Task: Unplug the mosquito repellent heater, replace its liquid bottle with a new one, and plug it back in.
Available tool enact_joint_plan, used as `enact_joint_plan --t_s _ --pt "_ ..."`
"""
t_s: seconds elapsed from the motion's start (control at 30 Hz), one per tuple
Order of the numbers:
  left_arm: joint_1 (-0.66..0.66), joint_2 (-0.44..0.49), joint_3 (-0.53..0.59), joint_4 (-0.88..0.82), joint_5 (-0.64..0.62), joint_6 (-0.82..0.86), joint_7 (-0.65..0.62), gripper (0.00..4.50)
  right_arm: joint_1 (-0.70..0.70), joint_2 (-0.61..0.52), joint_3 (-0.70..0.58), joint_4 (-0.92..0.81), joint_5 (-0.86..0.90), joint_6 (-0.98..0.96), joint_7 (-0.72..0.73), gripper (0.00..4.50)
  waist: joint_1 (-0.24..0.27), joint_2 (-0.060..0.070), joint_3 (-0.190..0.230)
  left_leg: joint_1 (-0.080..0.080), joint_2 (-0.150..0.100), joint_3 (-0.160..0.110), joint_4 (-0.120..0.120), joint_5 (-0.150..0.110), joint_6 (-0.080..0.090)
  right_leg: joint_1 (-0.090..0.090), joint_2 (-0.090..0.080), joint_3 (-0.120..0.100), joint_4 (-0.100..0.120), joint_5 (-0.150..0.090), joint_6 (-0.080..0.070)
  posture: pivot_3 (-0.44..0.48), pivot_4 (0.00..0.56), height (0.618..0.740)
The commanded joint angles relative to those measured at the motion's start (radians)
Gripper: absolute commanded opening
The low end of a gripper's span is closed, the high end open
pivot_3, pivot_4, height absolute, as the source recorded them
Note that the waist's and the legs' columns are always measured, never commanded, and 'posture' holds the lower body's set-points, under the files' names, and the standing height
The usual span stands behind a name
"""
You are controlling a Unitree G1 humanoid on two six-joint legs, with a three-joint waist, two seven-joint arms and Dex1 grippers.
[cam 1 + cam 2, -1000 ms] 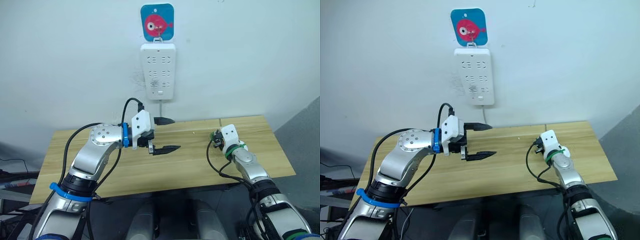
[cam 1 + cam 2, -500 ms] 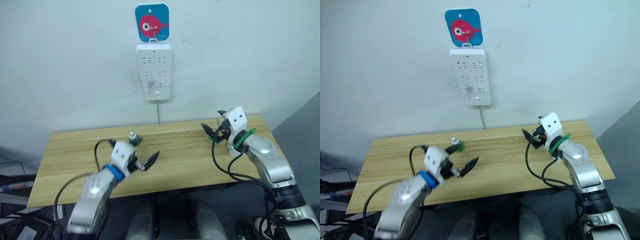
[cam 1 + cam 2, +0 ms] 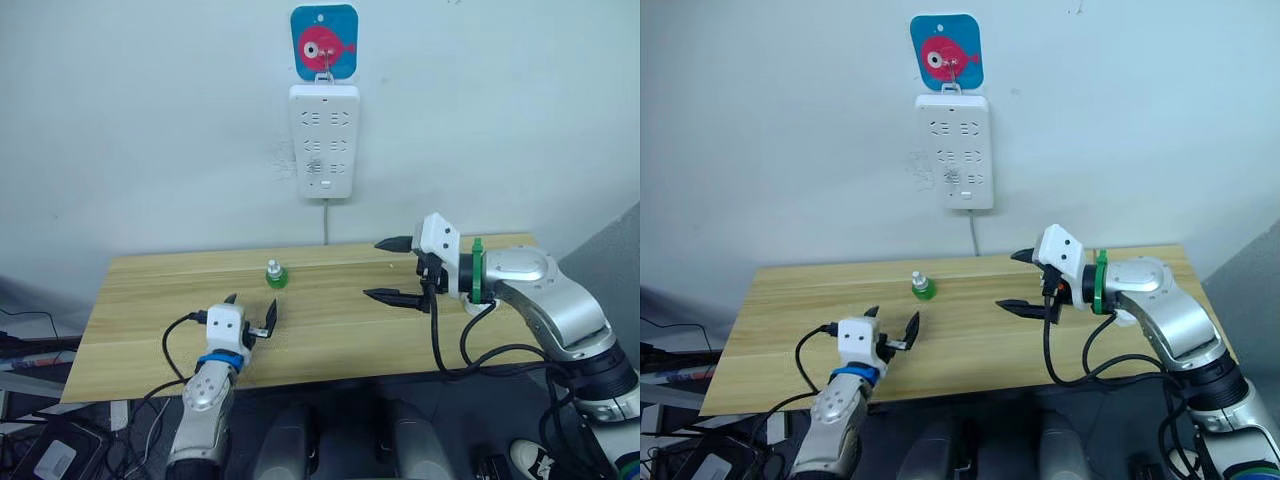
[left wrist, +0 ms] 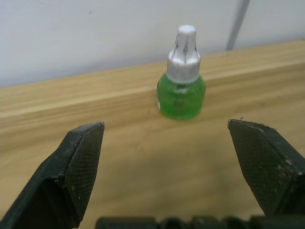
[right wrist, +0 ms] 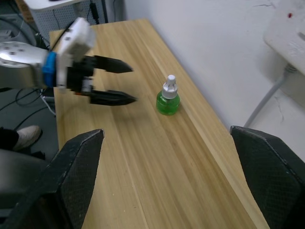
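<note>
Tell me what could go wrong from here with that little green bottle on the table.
The small green liquid bottle with a grey cap stands upright and unsupported on the wooden table. The open left hand points at it; a fast or off-centre approach could tip it or push it toward the wall. The open right hand hovers above the table, so both arms reaching for the bottle might collide.

A light wooden surface [image 3: 330,335] stands against a white wall. Two things rest on it: a round white thing partly hidden under the right arm, and a small green bottle [image 3: 272,274] with a grey-white cap, upright, near the back edge and left of the middle. The wood around the bottle is bare plank grain.
</note>
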Motion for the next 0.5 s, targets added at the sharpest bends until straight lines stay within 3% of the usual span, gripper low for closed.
enact_joint_plan --t_s 0.03,0.23,0.5 --pt "-0.080 -0.011 0.004 0.129 -0.018 -0.080 -0.027 4.50 -0.026 0.023 -0.012 -0.025 0.008 0.026 -0.012 4.44 -0.002 0.000 0.000 0.000 0.000 0.000 0.000 0.000 0.000 0.000 -0.002 -0.003 0.001 0.001 0.001 -0.129 0.271 0.740" --pt "-0.244 -0.006 0.019 0.350 -0.014 -0.154 -0.028 4.50 -0.043 0.014 -0.037 -0.036 0.015 0.064 0.002 4.44 -0.004 -0.002 0.002 0.000 0.000 -0.001 0.000 0.000 0.000 0.000 -0.003 -0.006 0.001 0.002 0.004 -0.172 0.270 0.740" --pt "-0.320 -0.016 0.038 0.558 -0.013 -0.229 -0.004 4.50 -0.052 0.013 -0.059 -0.056 0.022 0.110 -0.008 4.44 -0.008 -0.004 0.003 0.000 0.000 0.001 -0.001 -0.001 -0.001 -0.001 -0.009 -0.013 0.001 0.003 0.005 -0.206 0.267 0.740"
